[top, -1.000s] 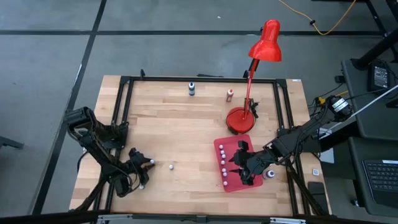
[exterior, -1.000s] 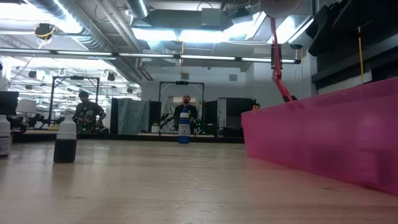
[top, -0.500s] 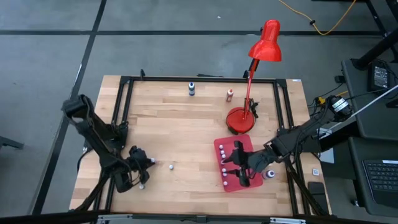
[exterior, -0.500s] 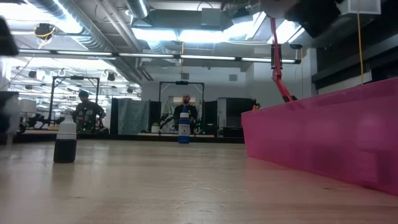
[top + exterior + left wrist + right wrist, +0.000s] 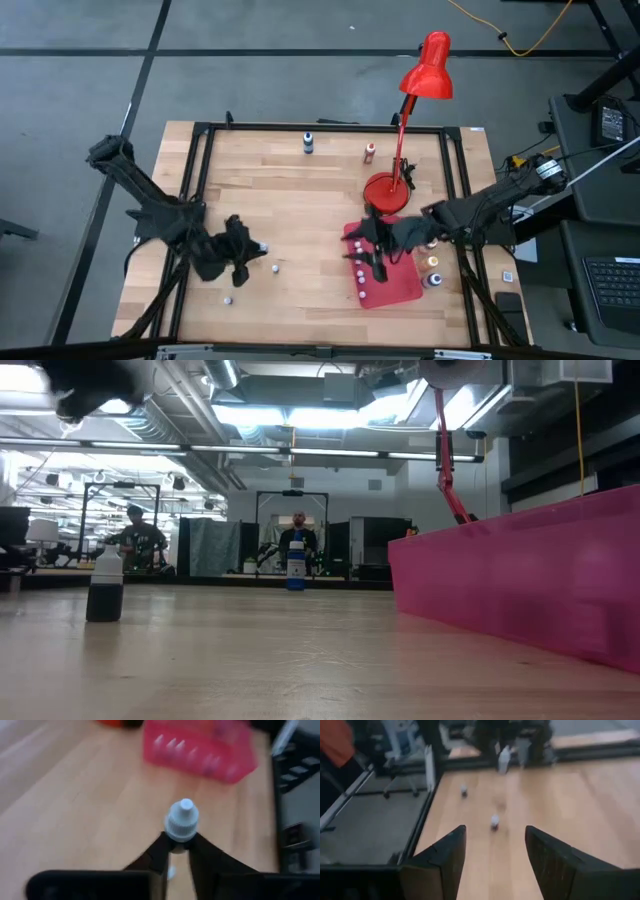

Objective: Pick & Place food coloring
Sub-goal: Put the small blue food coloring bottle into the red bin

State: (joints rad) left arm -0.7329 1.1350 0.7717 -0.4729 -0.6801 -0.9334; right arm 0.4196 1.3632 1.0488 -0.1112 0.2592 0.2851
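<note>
The wooden tabletop (image 5: 300, 200), framed by black rails, is seen from above. A red desk lamp (image 5: 425, 70) stands at its far right, its round base (image 5: 385, 192) just beyond a pink box.

The left arm reaches over the near left part of the tabletop; the left gripper (image 5: 176, 847) is closed on a small whitish bottle (image 5: 182, 820), whose ribbed pale cap shows between the jaws in the left wrist view. The right arm reaches in from the right edge, and the right gripper (image 5: 368, 258) hangs over the box with its jaws apart and nothing between them.

A row of tiny pale bottles (image 5: 358, 262) stands along the box's left edge. Two loose bottles stand on the wood near the left gripper, one (image 5: 274, 267) just right of it, another (image 5: 227, 299) nearer the front. A dark-bodied bottle (image 5: 308, 143) and a red bottle (image 5: 369, 151) stand at the far edge.

No readable writing or label is visible.
</note>
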